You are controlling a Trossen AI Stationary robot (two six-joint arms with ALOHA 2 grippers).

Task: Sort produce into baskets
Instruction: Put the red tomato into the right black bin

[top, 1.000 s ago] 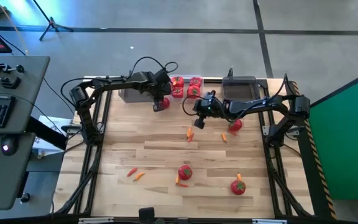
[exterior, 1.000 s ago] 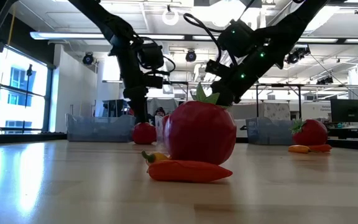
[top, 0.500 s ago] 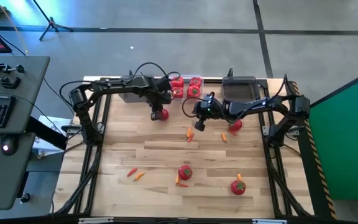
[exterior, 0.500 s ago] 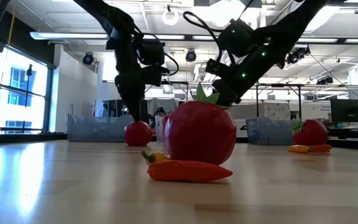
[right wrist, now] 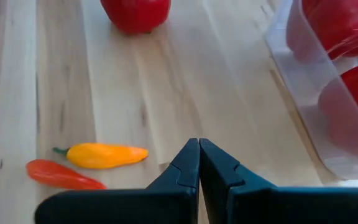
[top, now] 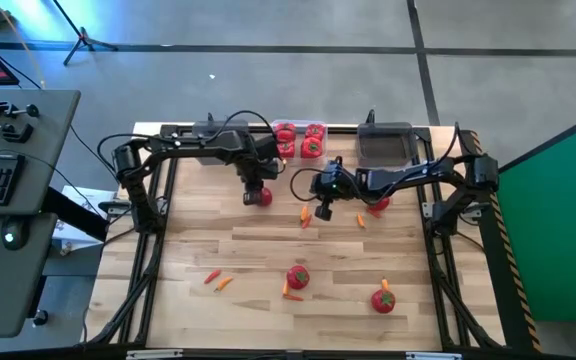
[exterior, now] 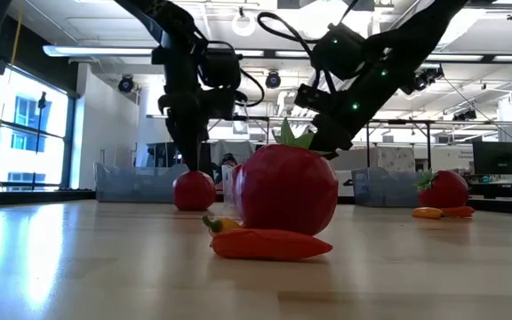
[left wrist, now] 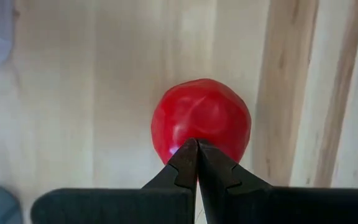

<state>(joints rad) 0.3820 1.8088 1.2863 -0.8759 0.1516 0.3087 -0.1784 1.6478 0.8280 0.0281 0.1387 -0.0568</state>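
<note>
The left gripper [left wrist: 197, 146] is seen with its fingers pressed fully together, tips sitting right at the near edge of a round red tomato [left wrist: 201, 118] on the wooden table [top: 268, 250]; whether the stem is actually pinched can't be told, since nothing is visible between the tips. From above, that tomato [top: 259, 196] is found on the table's back-left part, just in front of the dark grey basket [top: 208, 152] at the rear edge. The right gripper [right wrist: 199, 149] is also shut tight with nothing caught in it, held low over bare wood near the middle of the table [top: 320, 207]. Just beside it, a small yellow-orange pepper [right wrist: 104, 155] and a thinner red-orange one [right wrist: 61, 176] are laid close together, and the clear basket [right wrist: 291, 59] with red peppers inside is seen off to one side. In the high view that clear basket [top: 299, 152] is placed at the back centre, and a second dark basket [top: 385, 143] to its right. More tomatoes are left near the front [top: 297, 277] [top: 384, 298], another by the right arm [top: 379, 202], and small peppers [top: 218, 281] front-left.
</note>
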